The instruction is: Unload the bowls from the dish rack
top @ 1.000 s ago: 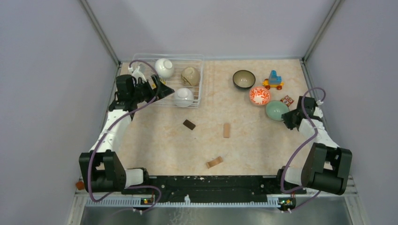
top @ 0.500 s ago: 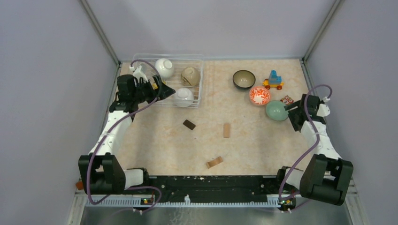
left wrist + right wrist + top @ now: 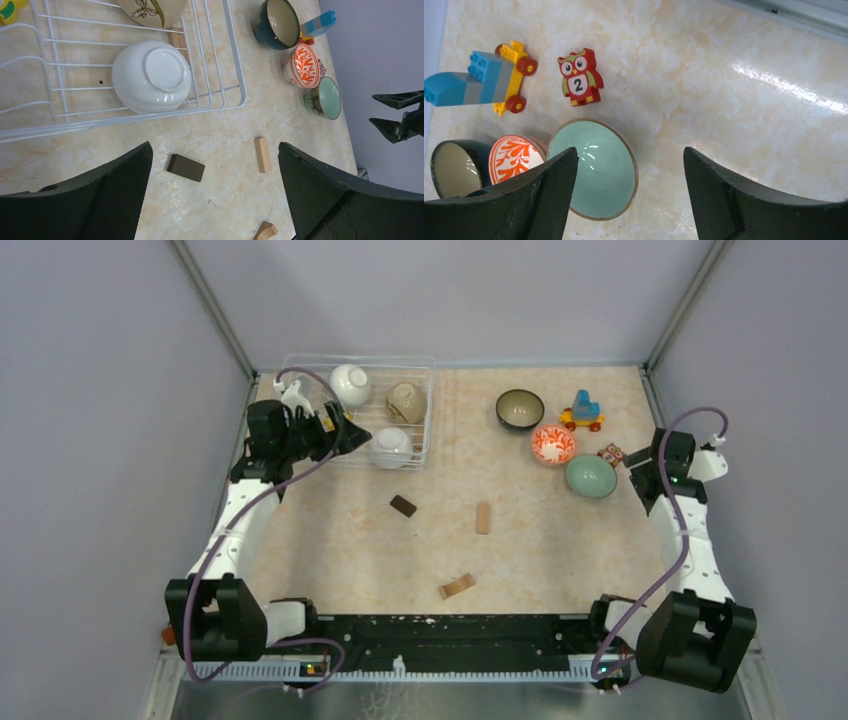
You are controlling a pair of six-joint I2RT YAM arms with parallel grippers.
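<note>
The wire dish rack (image 3: pixel 428 410) stands at the back left and holds a white bowl (image 3: pixel 350 385), a tan bowl (image 3: pixel 406 402) and an upside-down white bowl (image 3: pixel 391 447). My left gripper (image 3: pixel 345 434) is open and empty at the rack's near-left side, just left of the upside-down white bowl (image 3: pixel 152 75). On the table to the right stand a dark bowl (image 3: pixel 520 409), an orange-red patterned bowl (image 3: pixel 553 444) and a pale-green bowl (image 3: pixel 590 476). My right gripper (image 3: pixel 643 476) is open and empty, raised to the right of the pale-green bowl (image 3: pixel 599 175).
A toy vehicle (image 3: pixel 582 412) and an owl block (image 3: pixel 611 453) lie beside the right-hand bowls. A dark block (image 3: pixel 403 505), a light block (image 3: pixel 483 517) and a curved block (image 3: pixel 456 586) lie mid-table. Walls stand on the left, the back and the right.
My right gripper has drawn back to the right and upward, away from the pale-green bowl, which stays put on the table. The left arm has barely moved.
</note>
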